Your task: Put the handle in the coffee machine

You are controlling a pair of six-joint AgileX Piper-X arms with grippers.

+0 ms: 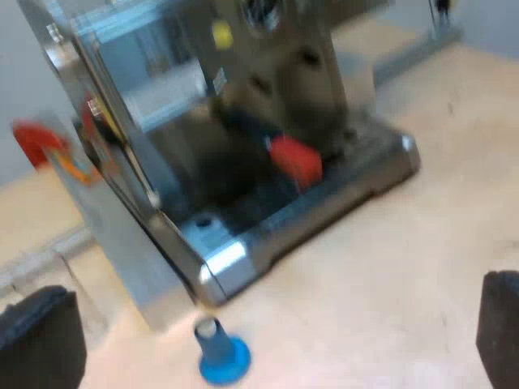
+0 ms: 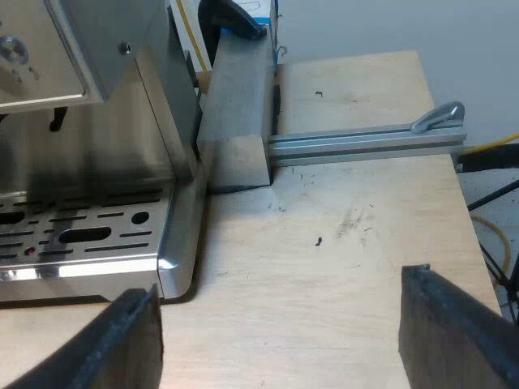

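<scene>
As handle [image 1: 296, 160] sits at machine [image 1: 243, 97], left end effector [image 1: 268, 336] spread near tamper [image 1: 220, 356], right end effector [image 2: 284, 332] spread

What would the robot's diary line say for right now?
left gripper: fingers open, empty, near blue tamper | right gripper: fingers open, empty, by espresso machine | handle: red end at machine front

Your left gripper [image 1: 268, 336]: two matte black fingers [image 1: 36, 340], blocky, with rounded corners. Your right gripper [image 2: 280, 332]: the same black, flat slabs, slanted inner edges, rims slightly greyed.
</scene>
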